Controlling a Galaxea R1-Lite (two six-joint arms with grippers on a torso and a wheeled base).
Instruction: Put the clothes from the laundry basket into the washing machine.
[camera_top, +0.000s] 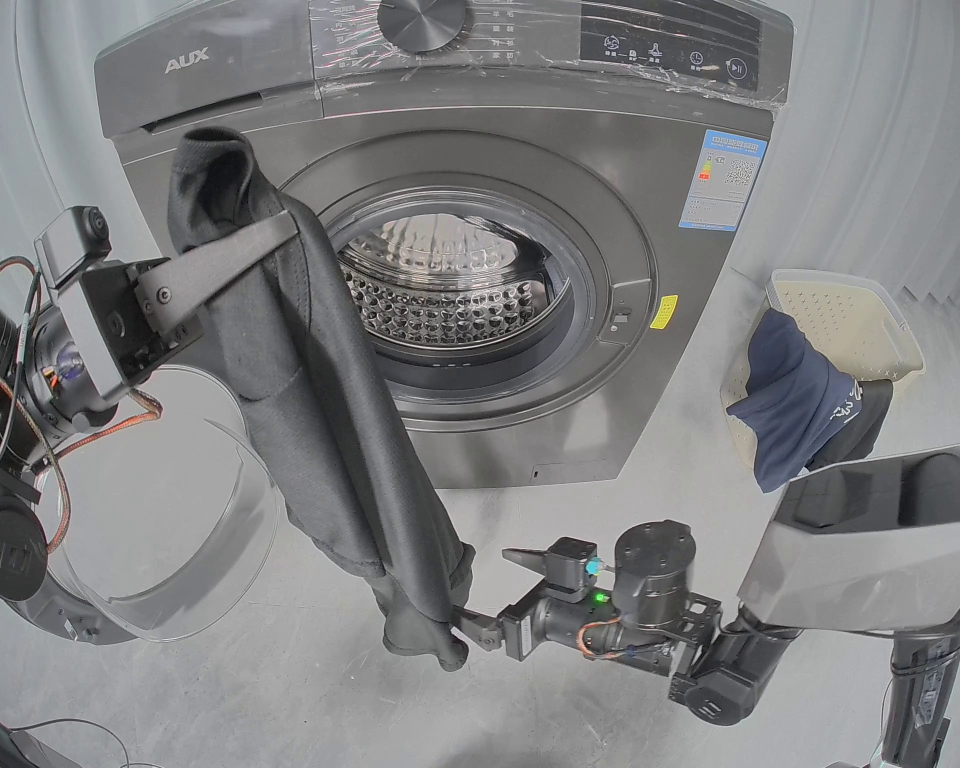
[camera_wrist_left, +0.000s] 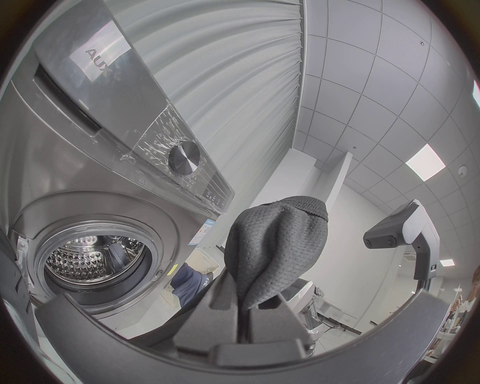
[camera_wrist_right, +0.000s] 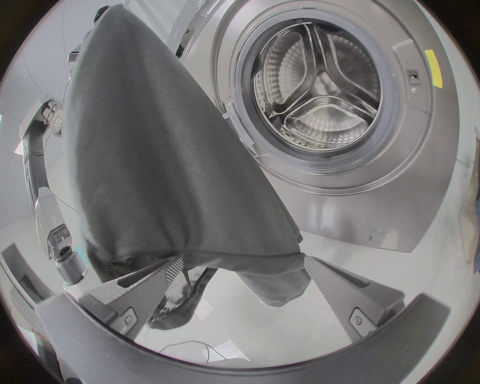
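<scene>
A long grey cloth (camera_top: 320, 400) hangs across the left half of the frame, in front of the big grey metal washing machine (camera_top: 450, 130). The cloth is soft with a fine bumpy knit, and it runs in a slant from the upper left down to the lower middle. The left gripper (camera_top: 270, 238), at the upper left, has its jaws squeezed tight on the top of the cloth, and a round lump of cloth pokes up above them. The right gripper (camera_top: 490, 590), at the lower middle, has its jaws spread wide. The bottom end of the cloth droops between its two flat dark fingers (camera_wrist_right: 350, 295). It seems to touch one finger, but I cannot tell for sure.

The round drum (camera_top: 440, 280) sits in the middle of the frame. It is shiny metal dotted with little holes. The round see-through door (camera_top: 150, 610) stands open at the lower left.

At the right edge a cream plastic basket (camera_top: 850, 300) with tiny holes sits on the smooth grey floor (camera_top: 300, 720). A blue cloth (camera_top: 790, 400) spills over its side, and a black cloth (camera_top: 872, 410) lies just beside it.
</scene>
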